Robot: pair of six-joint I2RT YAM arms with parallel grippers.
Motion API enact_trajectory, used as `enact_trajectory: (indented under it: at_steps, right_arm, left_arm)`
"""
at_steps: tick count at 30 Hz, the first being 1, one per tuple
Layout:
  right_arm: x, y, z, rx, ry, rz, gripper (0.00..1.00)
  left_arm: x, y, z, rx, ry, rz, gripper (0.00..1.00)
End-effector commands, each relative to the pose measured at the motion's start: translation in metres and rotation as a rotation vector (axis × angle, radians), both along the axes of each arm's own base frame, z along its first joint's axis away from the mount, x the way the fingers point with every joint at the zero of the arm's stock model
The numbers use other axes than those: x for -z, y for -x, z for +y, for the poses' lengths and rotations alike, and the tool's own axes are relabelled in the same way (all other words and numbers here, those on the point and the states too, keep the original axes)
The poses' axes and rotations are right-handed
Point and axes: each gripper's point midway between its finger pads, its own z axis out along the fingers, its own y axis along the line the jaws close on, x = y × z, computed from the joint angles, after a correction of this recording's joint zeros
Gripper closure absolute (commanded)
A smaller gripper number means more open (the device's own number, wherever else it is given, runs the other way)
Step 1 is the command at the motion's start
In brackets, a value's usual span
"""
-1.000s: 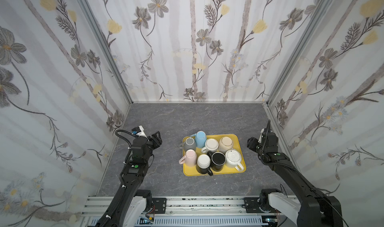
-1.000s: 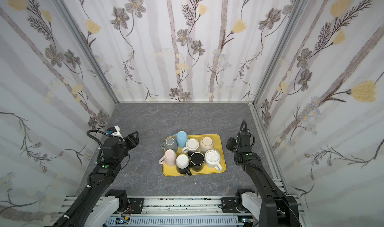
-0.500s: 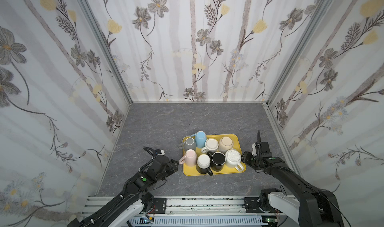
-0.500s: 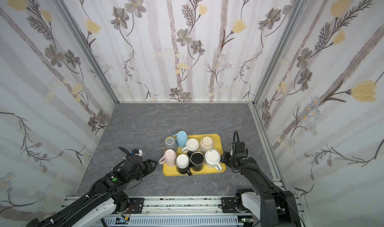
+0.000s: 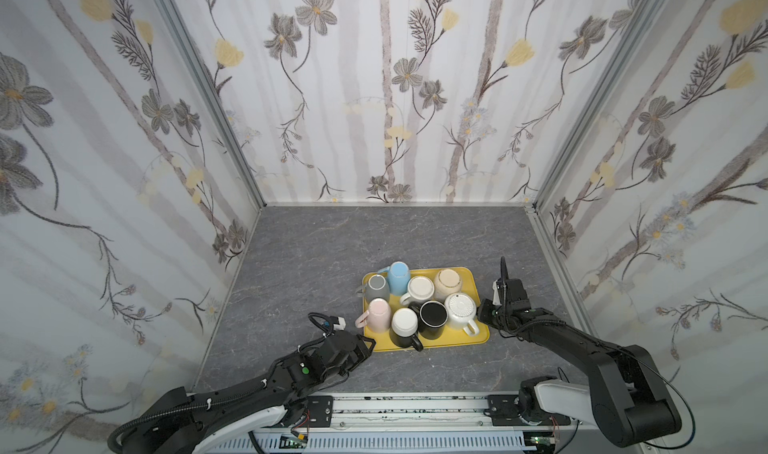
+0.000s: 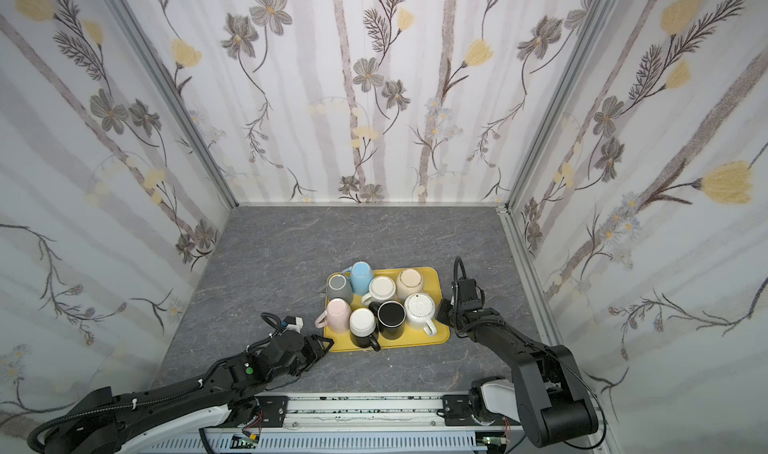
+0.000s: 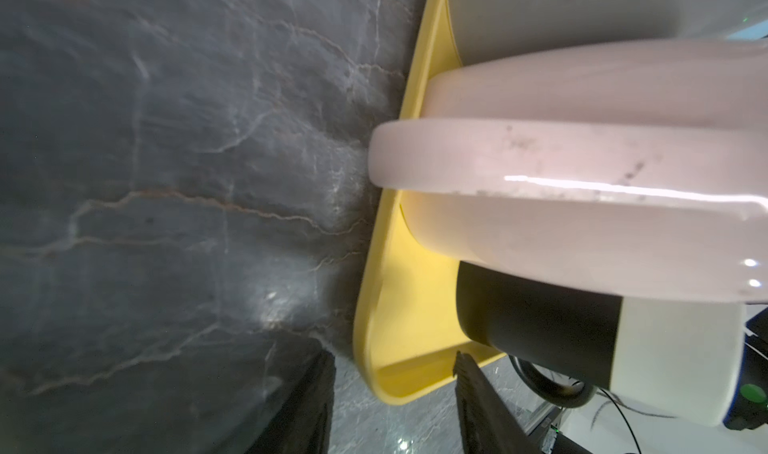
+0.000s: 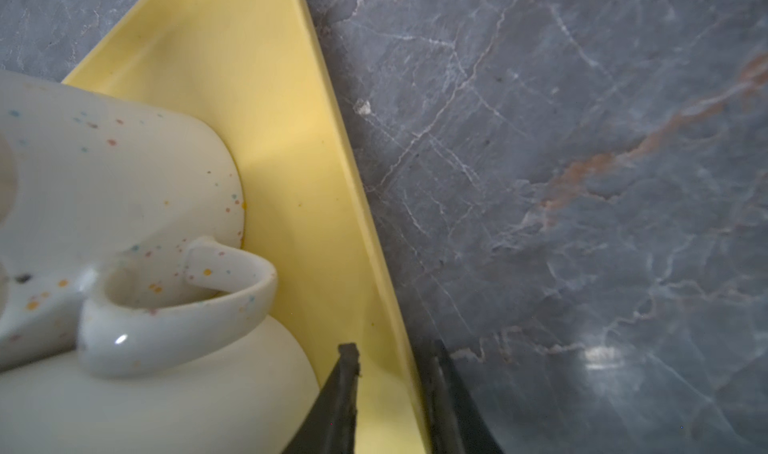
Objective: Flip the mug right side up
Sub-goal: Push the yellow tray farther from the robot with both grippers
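Hands point(image 5: 368, 343) point(image 5: 482, 309) low astride opposite tray point(image 5: 455, 342) rims

Light: bright, even, from overhead | Shadows: soft, thin, along yellow tray point(image 5: 453, 339) edges | Glare: white streak on pink mug point(image 7: 582, 156), pale sheen patches on tabletop point(image 7: 270, 302) | Focus: top views crisp, walls point(image 5: 124, 181) bowed at frame edges; wrist views smeared close-up.

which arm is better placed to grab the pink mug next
Left: the left gripper sits at the yellow tray's near corner beside the pink mug; the right gripper is across the tray, other mugs between.
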Motion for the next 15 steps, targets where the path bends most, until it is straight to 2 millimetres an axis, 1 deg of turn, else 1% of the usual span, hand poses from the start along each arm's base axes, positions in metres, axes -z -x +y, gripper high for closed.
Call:
enact_trajectory:
  at_steps: [1, 3, 4, 6, 8, 10, 12, 15]
  right_arm:
    - [0.009, 0.016, 0.02, -0.064, -0.095, 0.082, 0.88]
    - [0.007, 0.011, 0.025, -0.076, -0.116, 0.069, 0.97]
    - [0.007, 0.009, 0.028, -0.084, -0.126, 0.062, 1.0]
    - [0.006, 0.003, 0.033, -0.095, -0.141, 0.056, 1.0]
    - [0.004, -0.005, 0.037, -0.102, -0.148, 0.045, 1.0]
    - [0.004, -0.016, 0.043, -0.116, -0.157, 0.044, 1.0]
    - [0.004, -0.027, 0.048, -0.131, -0.163, 0.041, 1.0]
    - [0.004, -0.051, 0.063, -0.167, -0.181, 0.045, 1.0]
  left_arm:
    - [0.0, -0.004, -0.006, -0.037, 0.06, 0.013, 0.58]
    - [0.002, -0.006, -0.007, -0.048, 0.061, 0.013, 0.66]
    - [0.003, -0.007, -0.007, -0.056, 0.061, 0.013, 0.68]
    - [0.004, -0.009, -0.006, -0.068, 0.055, 0.007, 0.73]
    - [0.003, -0.013, -0.003, -0.09, 0.049, -0.005, 0.8]
    - [0.002, -0.018, 0.002, -0.121, 0.044, -0.021, 0.83]
    - [0.003, -0.022, 0.009, -0.154, 0.043, -0.035, 0.86]
    - [0.002, -0.031, 0.025, -0.223, 0.046, -0.062, 0.92]
